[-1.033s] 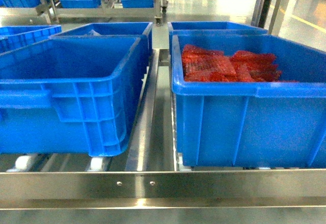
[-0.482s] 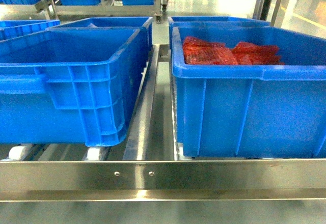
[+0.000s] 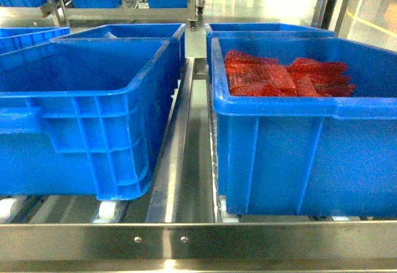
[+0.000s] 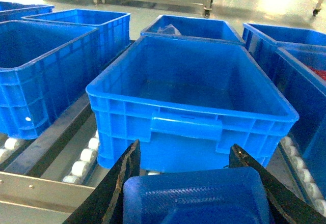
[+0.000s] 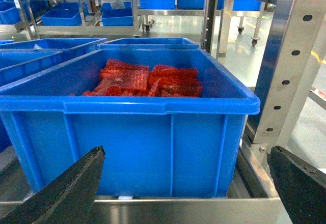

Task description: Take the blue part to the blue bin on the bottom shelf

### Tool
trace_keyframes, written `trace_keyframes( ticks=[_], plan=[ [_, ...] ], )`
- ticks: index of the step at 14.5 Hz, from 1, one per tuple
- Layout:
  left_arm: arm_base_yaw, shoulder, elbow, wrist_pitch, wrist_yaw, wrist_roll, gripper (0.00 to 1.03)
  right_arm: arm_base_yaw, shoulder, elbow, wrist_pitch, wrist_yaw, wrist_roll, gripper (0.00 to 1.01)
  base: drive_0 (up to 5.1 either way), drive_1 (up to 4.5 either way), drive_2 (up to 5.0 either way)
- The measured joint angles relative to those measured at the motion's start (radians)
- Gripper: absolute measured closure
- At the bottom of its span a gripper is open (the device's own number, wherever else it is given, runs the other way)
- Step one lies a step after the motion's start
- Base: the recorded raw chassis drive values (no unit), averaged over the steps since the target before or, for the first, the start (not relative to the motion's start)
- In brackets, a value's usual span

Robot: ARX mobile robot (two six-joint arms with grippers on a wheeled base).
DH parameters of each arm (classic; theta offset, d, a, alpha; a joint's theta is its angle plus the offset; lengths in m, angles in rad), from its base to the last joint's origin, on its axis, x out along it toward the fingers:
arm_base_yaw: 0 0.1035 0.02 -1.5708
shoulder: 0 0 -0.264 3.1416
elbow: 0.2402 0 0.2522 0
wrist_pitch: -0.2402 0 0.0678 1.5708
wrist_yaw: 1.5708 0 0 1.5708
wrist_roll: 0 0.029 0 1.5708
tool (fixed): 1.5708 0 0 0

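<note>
- The left gripper [image 4: 191,193] pinches the blue part [image 4: 196,196] between its fingers, just before the empty blue bin [image 4: 191,104] on the bottom shelf [image 3: 198,239].
- The right gripper [image 5: 186,183] is spread wide — nothing held.
- Both front bins loom larger and sit lower in the head view than half a second ago — the red-part bin [image 3: 304,143] most.

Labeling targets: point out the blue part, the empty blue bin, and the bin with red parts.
blue part [image 4: 196,196], left wrist view, its textured top face.
empty blue bin [image 4: 186,127], left wrist view, front wall handle.
bin of red parts [image 5: 153,137], right wrist view, front wall.
</note>
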Motion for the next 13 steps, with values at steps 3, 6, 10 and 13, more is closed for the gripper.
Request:
trace_keyframes(
  ticks=[3, 6, 10, 13],
  plan=[
    [0.0, 0.001, 0.0, 0.001, 0.0, 0.0, 0.59, 0.0, 0.0, 0.0, -0.002, 0.0, 0.0, 0.03, 0.0, 3.93, -4.0],
    [0.0, 0.003, 0.0, 0.0, 0.001, 0.0, 0.59, 0.0, 0.0, 0.0, 0.003, 0.0, 0.0, 0.03, 0.0, 3.97, -4.0],
    [0.0, 0.002, 0.0, 0.004, 0.001, 0.0, 0.59, 0.0, 0.0, 0.0, -0.002, 0.0, 0.0, 0.03, 0.1, 4.09, -3.9],
    [0.0, 0.003, 0.0, 0.0, 0.0, 0.0, 0.59, 0.0, 0.0, 0.0, 0.0, 0.0, 0.0, 0.03, 0.0, 1.37, -1.3]
  ],
)
